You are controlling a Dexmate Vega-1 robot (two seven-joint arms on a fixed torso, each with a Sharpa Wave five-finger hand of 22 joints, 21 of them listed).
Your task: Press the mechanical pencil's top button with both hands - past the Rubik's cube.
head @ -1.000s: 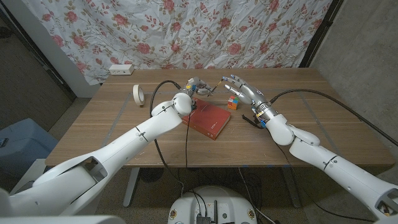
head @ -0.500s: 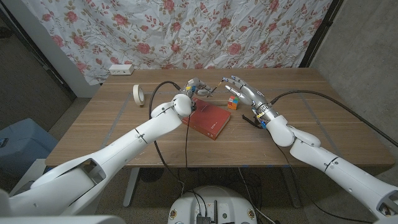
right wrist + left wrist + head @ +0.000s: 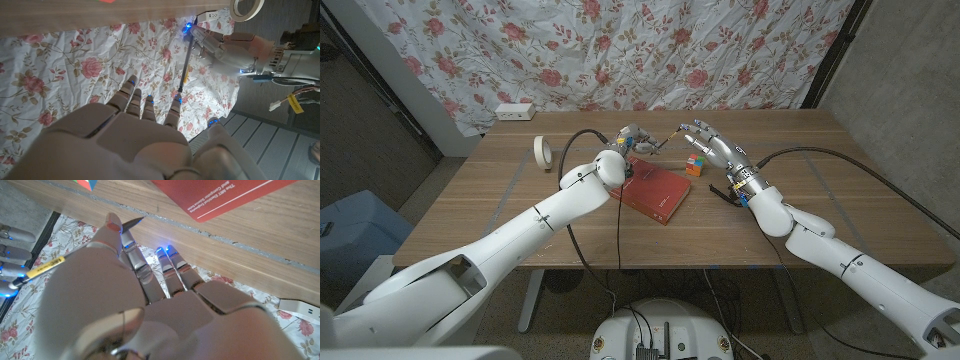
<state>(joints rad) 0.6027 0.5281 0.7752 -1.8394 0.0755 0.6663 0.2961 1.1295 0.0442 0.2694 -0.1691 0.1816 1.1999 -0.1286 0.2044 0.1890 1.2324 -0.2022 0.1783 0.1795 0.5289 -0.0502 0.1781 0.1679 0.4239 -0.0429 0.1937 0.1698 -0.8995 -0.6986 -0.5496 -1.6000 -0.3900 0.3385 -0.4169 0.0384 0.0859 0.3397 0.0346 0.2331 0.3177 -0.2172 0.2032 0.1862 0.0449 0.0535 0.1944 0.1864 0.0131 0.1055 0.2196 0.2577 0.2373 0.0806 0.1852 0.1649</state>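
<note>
My left hand [image 3: 632, 137] holds a thin dark mechanical pencil [image 3: 662, 139] with a yellow label just beyond the red book's far edge. The pencil slants up toward my right hand [image 3: 708, 143], which hovers past the Rubik's cube [image 3: 694, 165] with its fingers stretched out. In the right wrist view the pencil [image 3: 184, 66] runs from my left hand [image 3: 225, 44] to a fingertip [image 3: 176, 104] of my right hand, and its end seems to touch that fingertip. In the left wrist view the pencil [image 3: 47, 266] passes behind my left hand [image 3: 115, 295].
A red book [image 3: 655, 190] lies mid-table in front of both hands. A roll of white tape [image 3: 544, 152] stands to the left, and a white power strip [image 3: 515, 112] lies at the far left edge. A flowered cloth hangs behind the table.
The pencil's free end was already at my right hand's fingertips and has barely moved. The right hand has barely moved.
</note>
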